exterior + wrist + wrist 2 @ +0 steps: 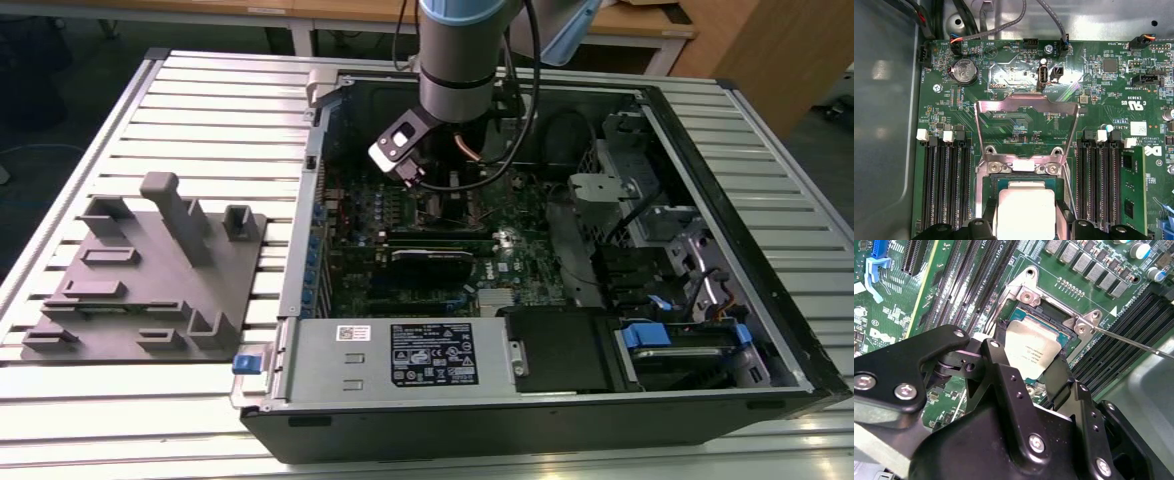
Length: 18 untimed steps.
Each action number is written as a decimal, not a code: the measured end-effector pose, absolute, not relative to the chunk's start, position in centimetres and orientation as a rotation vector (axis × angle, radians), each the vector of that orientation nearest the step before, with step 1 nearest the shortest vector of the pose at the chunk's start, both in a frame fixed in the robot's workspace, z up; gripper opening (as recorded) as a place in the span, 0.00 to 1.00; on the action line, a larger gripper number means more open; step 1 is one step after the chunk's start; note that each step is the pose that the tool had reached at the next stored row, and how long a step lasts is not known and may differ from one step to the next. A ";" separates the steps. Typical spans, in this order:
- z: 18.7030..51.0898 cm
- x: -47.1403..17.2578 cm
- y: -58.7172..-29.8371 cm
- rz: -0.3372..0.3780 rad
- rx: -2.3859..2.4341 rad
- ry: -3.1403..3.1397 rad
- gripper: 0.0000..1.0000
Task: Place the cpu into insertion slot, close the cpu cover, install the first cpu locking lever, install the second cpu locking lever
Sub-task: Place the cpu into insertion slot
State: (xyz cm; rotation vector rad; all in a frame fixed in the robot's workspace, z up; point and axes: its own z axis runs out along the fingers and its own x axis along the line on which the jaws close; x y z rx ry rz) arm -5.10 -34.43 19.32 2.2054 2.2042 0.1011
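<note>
Step in hand: placing the cpu. My gripper (1028,359) is closed to the chip's width, fingers bearing on two opposite edges of the cpu (1031,347), which sits over the insertion slot (1051,322); whether it is fully seated, I cannot tell. The cpu cover (1024,101) stands swung open and one locking lever (1134,342) juts free. I judge that seating calls for a level chip, square to the slot's rim, without force. From the exterior view's left: a grey fixture plate (140,270) lies on the slatted metal table (200,100); the open computer case (534,435) takes middle and right, my arm (461,50) reaching into it; wooden desks (641,30) stand behind
</note>
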 end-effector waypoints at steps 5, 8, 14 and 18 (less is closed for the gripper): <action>19.3 -5.1 -34.4 0.101 2.205 2.204 0.54; 19.4 -5.1 -34.4 0.101 2.205 2.204 0.54; 19.5 -5.1 -34.4 0.101 2.205 2.204 0.54; 19.6 -5.1 -34.4 0.101 2.207 2.203 0.54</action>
